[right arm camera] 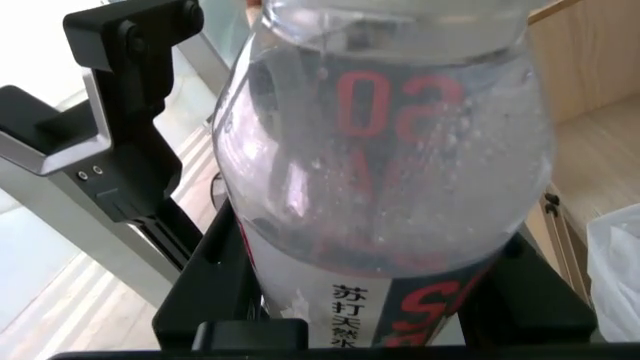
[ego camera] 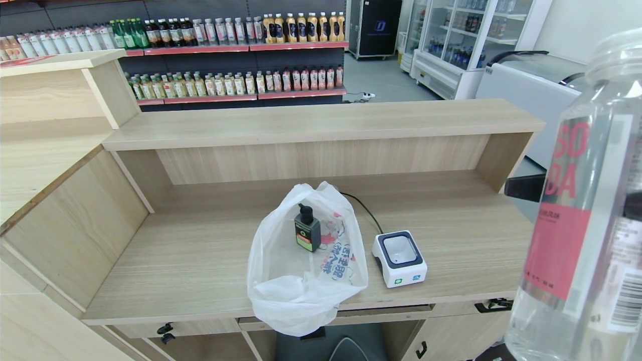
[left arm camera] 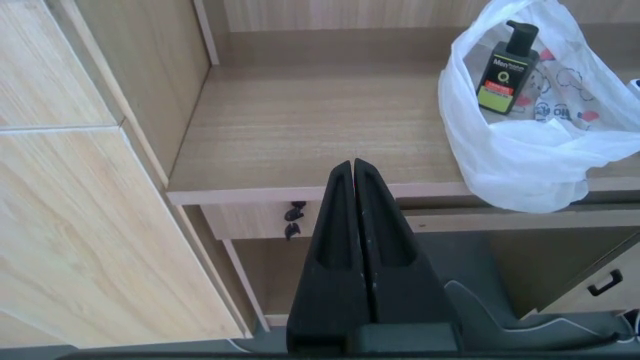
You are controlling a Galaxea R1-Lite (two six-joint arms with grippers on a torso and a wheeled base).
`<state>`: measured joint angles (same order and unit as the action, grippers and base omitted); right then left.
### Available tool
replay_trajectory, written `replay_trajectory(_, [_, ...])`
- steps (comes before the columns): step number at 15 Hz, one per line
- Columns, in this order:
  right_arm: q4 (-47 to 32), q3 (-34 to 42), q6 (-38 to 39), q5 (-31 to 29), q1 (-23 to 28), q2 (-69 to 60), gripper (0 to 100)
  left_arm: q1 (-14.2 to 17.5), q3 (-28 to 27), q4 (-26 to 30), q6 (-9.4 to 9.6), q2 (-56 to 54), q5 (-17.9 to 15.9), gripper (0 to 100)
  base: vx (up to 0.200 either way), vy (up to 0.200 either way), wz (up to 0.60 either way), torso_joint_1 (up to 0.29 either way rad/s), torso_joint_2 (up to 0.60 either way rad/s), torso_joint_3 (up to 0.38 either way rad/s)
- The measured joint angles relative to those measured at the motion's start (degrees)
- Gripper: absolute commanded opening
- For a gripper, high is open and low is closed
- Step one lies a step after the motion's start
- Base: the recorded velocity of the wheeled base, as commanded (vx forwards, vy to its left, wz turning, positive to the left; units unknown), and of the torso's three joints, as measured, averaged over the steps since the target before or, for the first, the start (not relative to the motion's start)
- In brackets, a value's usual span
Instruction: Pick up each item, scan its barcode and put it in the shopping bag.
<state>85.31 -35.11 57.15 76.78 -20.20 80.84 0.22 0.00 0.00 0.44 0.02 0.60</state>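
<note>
Clear soda bottle (ego camera: 577, 210), partly cut off at the frame edge, is pinched by the right gripper (right arm camera: 385, 290), raised off the counter (ego camera: 190, 260). At its front edge a white shopping bag (ego camera: 301, 281) holds a black pump bottle (ego camera: 307, 231), with the scanner (ego camera: 399, 258) just beside. The left gripper (left arm camera: 353, 175) is pressed together.

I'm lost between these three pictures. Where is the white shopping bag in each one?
Head view: shopping bag at the front edge of the counter, just left of the scanner, pump bottle inside.
Left wrist view: bag on the counter edge, beyond the shut left end effector.
Right wrist view: white sliver past the gripped soda bottle.
Shared landmark: the wooden counter.
</note>
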Motion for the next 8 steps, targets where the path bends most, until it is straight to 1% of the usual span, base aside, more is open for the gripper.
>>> replay_trajectory(5, [-2.6,0.4,-3.6,0.3,0.0,-0.2,0,0.0,0.0,0.0,0.0,0.0,0.0,0,0.0,0.0,0.0,0.0,0.0,0.0])
replay_trajectory(8, [-3.1,0.4,-4.8,3.4,0.4,-0.1,0,0.0,0.0,0.0,0.0,0.0,0.0,0,0.0,0.0,0.0,0.0,0.0,0.0])
